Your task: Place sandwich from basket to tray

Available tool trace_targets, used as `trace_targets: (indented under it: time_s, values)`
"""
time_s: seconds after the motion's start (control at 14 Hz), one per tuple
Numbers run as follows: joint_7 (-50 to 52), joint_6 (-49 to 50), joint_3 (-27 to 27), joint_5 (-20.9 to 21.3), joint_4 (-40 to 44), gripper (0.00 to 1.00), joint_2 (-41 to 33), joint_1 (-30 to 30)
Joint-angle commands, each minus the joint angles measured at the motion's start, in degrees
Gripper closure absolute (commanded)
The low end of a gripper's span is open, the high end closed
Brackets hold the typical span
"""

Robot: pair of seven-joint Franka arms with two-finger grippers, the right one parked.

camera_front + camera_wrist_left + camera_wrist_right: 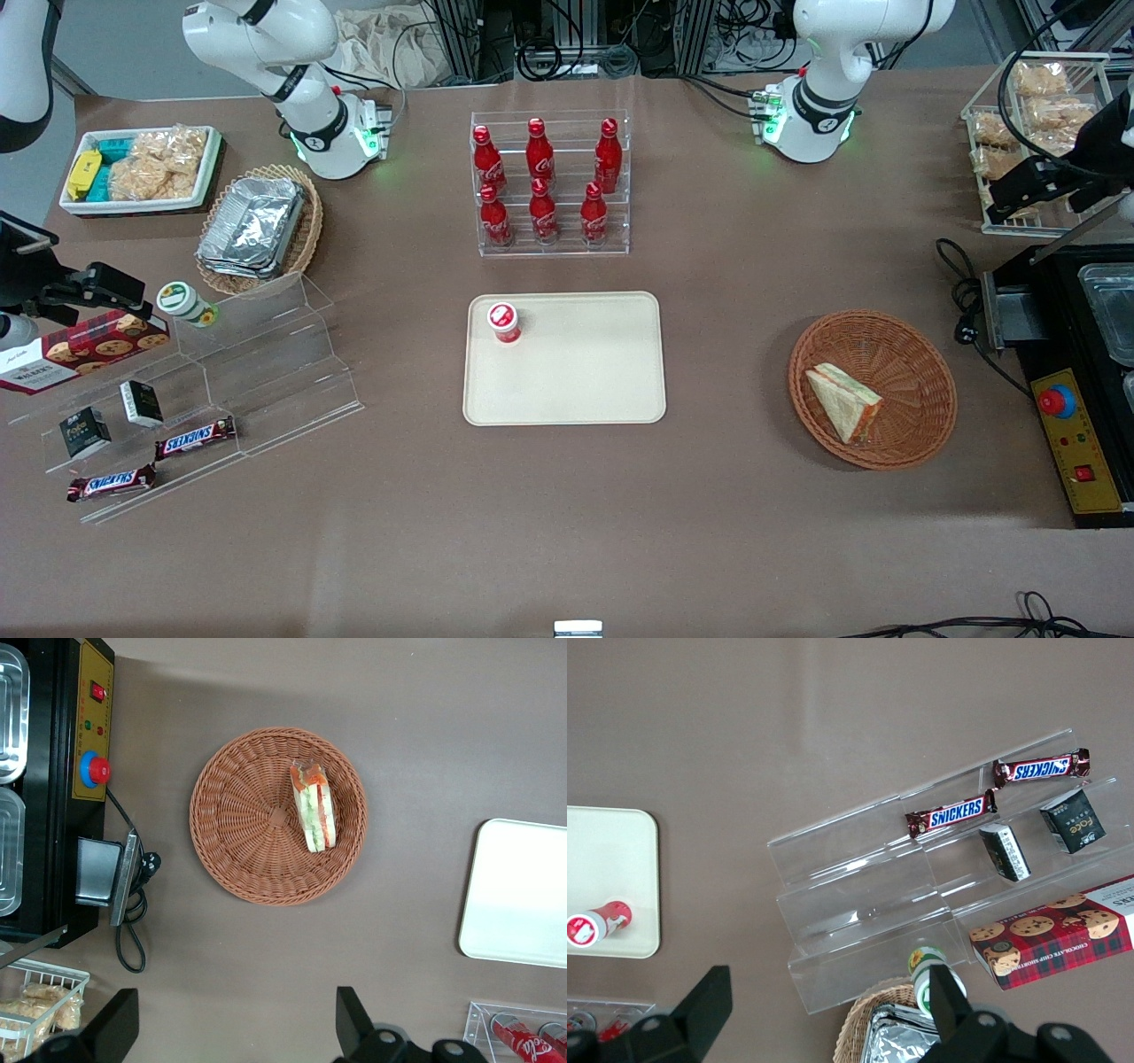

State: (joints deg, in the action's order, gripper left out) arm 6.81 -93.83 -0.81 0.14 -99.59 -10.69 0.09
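The sandwich (846,403), a clear-wrapped wedge with orange and green filling, lies in the round reddish-brown basket (921,354) toward the working arm's end of the table. The cream tray (585,372) lies at the table's middle. My left gripper (1005,199) hangs open and empty, high above the table, farther from the front camera than the basket and well apart from it. In the left wrist view the sandwich (314,806) lies off-centre in the basket (239,806), the tray (523,895) shows at the edge, and my gripper (235,1014) has its jaws wide apart over bare tabletop.
A red-lidded cup (504,321) stands on the tray. A clear rack of cola bottles (549,182) stands farther back. A black machine with a red button (1076,399) and its cable sit beside the basket. A rack of snack bags (1036,115) is under my arm.
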Motion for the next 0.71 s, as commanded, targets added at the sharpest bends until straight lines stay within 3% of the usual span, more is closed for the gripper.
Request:
trace_targets:
  time_s: [0.0,0.36,0.64]
  values:
    - [-0.39,-0.12,-0.25,-0.23,0.28,0.00,-0.29,-0.71]
    - [-0.92,-0.82,-0.33,0.21,0.19,0.00,1.19,-0.62]
    - [0.48,-3.71,-0.51,-1.19,-0.16,0.00,7.16,-0.18]
